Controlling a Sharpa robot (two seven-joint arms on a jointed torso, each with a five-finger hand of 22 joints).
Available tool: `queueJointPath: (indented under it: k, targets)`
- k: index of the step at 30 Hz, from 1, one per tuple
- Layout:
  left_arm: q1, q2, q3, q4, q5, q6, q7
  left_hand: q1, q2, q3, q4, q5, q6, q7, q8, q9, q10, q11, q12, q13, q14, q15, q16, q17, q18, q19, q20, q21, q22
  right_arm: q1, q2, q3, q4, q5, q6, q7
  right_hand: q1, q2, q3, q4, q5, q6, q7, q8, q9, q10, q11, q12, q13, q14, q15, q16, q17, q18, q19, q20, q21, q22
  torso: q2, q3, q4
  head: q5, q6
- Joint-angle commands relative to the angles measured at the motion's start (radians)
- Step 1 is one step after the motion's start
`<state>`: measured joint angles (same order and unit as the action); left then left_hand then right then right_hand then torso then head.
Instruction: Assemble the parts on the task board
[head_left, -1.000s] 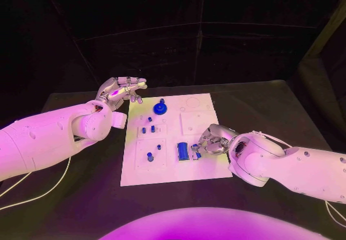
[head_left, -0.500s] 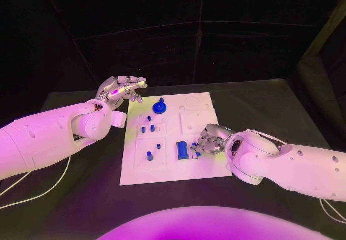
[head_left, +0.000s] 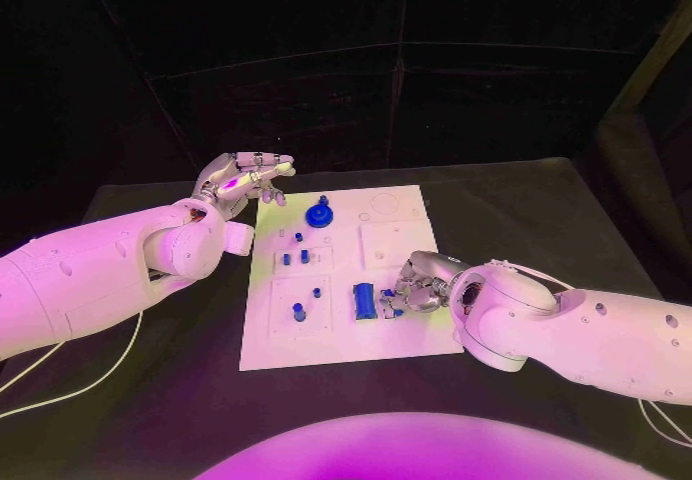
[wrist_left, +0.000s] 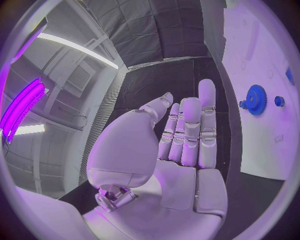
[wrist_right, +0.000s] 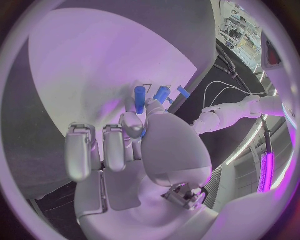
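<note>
1. Here, the task board (head_left: 346, 275) lies flat in the middle of the black table (head_left: 577, 215), its long axis running away from me.
2. My right hand (head_left: 418, 285) sits low over the board's near right part, fingers curled in toward a small blue part (head_left: 388, 297); thumb and a fingertip seem to close on it, though I cannot tell for sure that it is gripped.
3. Just beside that hand, toward the board's middle, a larger blue block (head_left: 366, 301) lies with its long axis along the board's length.
4. In the board's left recesses small blue pegs (head_left: 300, 313) stand upright, and more (head_left: 296, 258) stand farther up the same side.
5. Near the board's far edge sits a blue gear (head_left: 320, 214), flat, with a knob on top.
6. My left hand (head_left: 242, 180) hangs above the table just off the board's far left corner, fingers straight and close together, holding nothing.
</note>
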<state>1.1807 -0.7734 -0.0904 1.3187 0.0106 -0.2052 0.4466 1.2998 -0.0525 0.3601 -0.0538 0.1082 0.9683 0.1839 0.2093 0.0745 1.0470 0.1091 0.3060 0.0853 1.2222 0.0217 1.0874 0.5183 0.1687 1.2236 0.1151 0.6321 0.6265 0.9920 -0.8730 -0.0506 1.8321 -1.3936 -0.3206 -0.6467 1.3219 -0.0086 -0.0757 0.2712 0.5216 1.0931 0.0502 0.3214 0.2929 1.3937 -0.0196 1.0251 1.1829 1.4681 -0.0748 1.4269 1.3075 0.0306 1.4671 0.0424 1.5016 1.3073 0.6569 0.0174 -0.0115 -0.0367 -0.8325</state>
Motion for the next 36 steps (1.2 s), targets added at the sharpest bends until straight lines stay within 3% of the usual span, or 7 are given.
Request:
queueJointPath:
  k: [1, 13, 16, 18, 22, 31, 36]
  targets:
    - [0.002, 0.001, 0.001, 0.0, 0.002, 0.012, 0.003, 0.001, 0.009, -0.005, -0.002, 0.0, -0.009, 0.001, 0.007, 0.001, -0.007, 0.001, 0.007, 0.001, -0.006, 0.001, -0.002, -0.001, 0.014, -0.005, 0.005, -0.004, -0.001, 0.0, 0.001, 0.0, 0.008, -0.008, 0.013, 0.004, -0.011, 0.009, 0.0, 0.012, 0.005, 0.01, 0.001, 0.008, 0.003, 0.009, -0.003, 0.01, 0.005, 0.062, -0.008, 0.005, 0.041, -0.007, 0.04, -0.009, 0.008, 0.186, 0.0, -0.0001, 0.0009, 0.0, -0.001]
    - [0.002, 0.001, 0.001, 0.0, 0.002, 0.013, 0.003, 0.0, 0.01, -0.006, 0.0, 0.0, -0.011, 0.001, 0.009, 0.001, -0.009, 0.002, 0.008, 0.001, -0.007, 0.002, -0.002, -0.002, 0.014, -0.005, 0.006, -0.005, -0.002, 0.0, 0.002, 0.0, 0.011, -0.024, -0.011, 0.006, -0.061, 0.036, -0.021, 0.02, -0.027, 0.014, -0.002, 0.014, 0.013, 0.019, -0.005, 0.02, 0.015, 0.063, -0.01, 0.01, 0.05, -0.009, 0.045, -0.012, 0.012, 0.191, 0.0, -0.0001, 0.0002, 0.001, 0.0]
    - [0.002, 0.001, 0.001, -0.001, 0.002, 0.013, 0.003, 0.0, 0.01, -0.006, 0.0, 0.0, -0.011, 0.001, 0.009, 0.001, -0.009, 0.002, 0.008, 0.001, -0.007, 0.002, -0.002, -0.002, 0.014, -0.005, 0.006, -0.005, -0.002, 0.0, 0.002, 0.0, 0.011, -0.025, -0.024, 0.007, -0.123, 0.061, -0.045, 0.019, -0.111, 0.014, -0.001, 0.014, 0.016, 0.019, -0.002, 0.017, 0.015, 0.063, -0.009, 0.009, 0.049, -0.008, 0.043, -0.011, 0.01, 0.19, 0.0, -0.0002, 0.0003, 0.001, 0.001]
    - [0.002, 0.002, 0.001, -0.001, 0.002, 0.014, 0.003, 0.0, 0.01, -0.006, 0.0, 0.0, -0.011, 0.001, 0.009, 0.001, -0.009, 0.002, 0.008, 0.001, -0.007, 0.002, -0.002, -0.002, 0.014, -0.005, 0.006, -0.005, -0.002, 0.0, 0.003, 0.0, 0.011, -0.026, -0.034, 0.008, -0.174, 0.072, -0.075, 0.018, -0.22, 0.011, 0.0, 0.015, 0.02, 0.017, -0.002, 0.011, 0.013, 0.062, -0.008, 0.006, 0.045, -0.007, 0.041, -0.01, 0.008, 0.187, 0.0, -0.0002, 0.0004, 0.001, 0.0]
    - [0.002, 0.002, 0.001, -0.001, 0.002, 0.014, 0.002, 0.0, 0.01, -0.006, 0.0, 0.0, -0.011, 0.001, 0.009, 0.001, -0.009, 0.002, 0.008, 0.001, -0.007, 0.002, -0.002, -0.002, 0.014, -0.005, 0.006, -0.005, -0.002, 0.0, 0.002, 0.0, 0.009, -0.026, -0.038, 0.009, -0.213, 0.065, -0.124, 0.02, -0.35, 0.005, 0.002, 0.017, 0.028, 0.012, 0.0, 0.0, 0.008, 0.06, -0.006, 0.001, 0.039, -0.006, 0.037, -0.009, 0.004, 0.183, 0.0, -0.0004, 0.0009, 0.001, 0.001]
    - [0.002, 0.001, 0.001, -0.001, 0.002, 0.014, 0.001, 0.0, 0.01, -0.006, 0.0, 0.0, -0.011, 0.001, 0.009, 0.001, -0.009, 0.002, 0.008, 0.001, -0.007, 0.002, -0.002, -0.002, 0.014, -0.005, 0.006, -0.005, -0.002, 0.0, -0.002, 0.0, 0.007, -0.026, -0.03, 0.008, -0.191, 0.056, -0.14, 0.015, -0.362, -0.002, 0.004, 0.017, 0.033, 0.006, 0.001, -0.011, 0.003, 0.059, -0.005, -0.005, 0.032, -0.004, 0.033, -0.007, -0.001, 0.178, -0.001, -0.0003, 0.0007, 0.001, 0.0]
    - [0.002, 0.001, 0.001, -0.001, 0.002, 0.014, 0.001, 0.0, 0.01, -0.006, 0.0, 0.0, -0.011, 0.001, 0.009, 0.001, -0.009, 0.002, 0.008, 0.001, -0.007, 0.002, -0.002, -0.002, 0.014, -0.005, 0.006, -0.005, -0.002, 0.0, -0.009, 0.0, 0.009, -0.027, -0.041, 0.02, -0.118, 0.067, -0.133, -0.003, -0.327, -0.007, 0.004, 0.019, 0.039, 0.004, 0.001, -0.013, 0.004, 0.059, -0.005, -0.007, 0.031, -0.004, 0.031, -0.007, -0.003, 0.176, 0.0, -0.0001, 0.0006, 0.0, 0.002]
